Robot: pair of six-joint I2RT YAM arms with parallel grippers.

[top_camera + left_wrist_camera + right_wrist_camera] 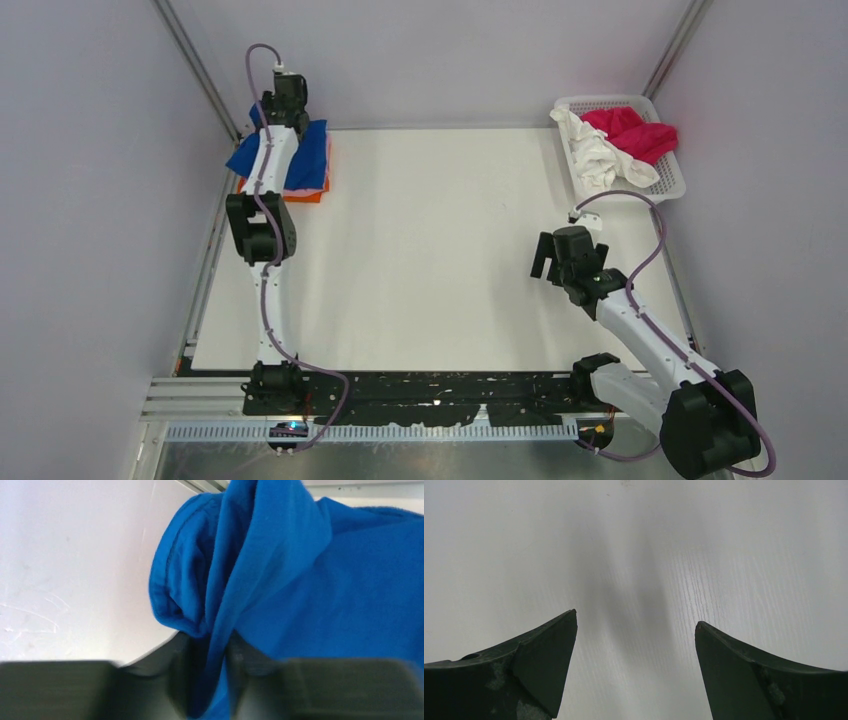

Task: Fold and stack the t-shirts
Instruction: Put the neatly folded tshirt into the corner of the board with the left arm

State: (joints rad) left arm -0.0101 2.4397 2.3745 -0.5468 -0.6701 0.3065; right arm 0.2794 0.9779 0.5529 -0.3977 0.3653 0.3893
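Observation:
A folded royal-blue t-shirt point(305, 155) lies on top of a pink tee point(322, 184) and an orange tee point(306, 198) at the table's far left corner. My left gripper point(283, 108) is over that stack, shut on a fold of the blue t-shirt point(280, 580), which bunches up between its fingers point(250, 660). A crimson tee point(632, 134) and a white tee point(597, 157) lie crumpled in the basket at far right. My right gripper point(553, 258) is open and empty above bare table point(634, 580), near the basket.
The white mesh basket point(668, 182) stands at the far right corner. Grey walls close in the table on three sides. The white tabletop point(430, 250) stretches between the stack and the basket.

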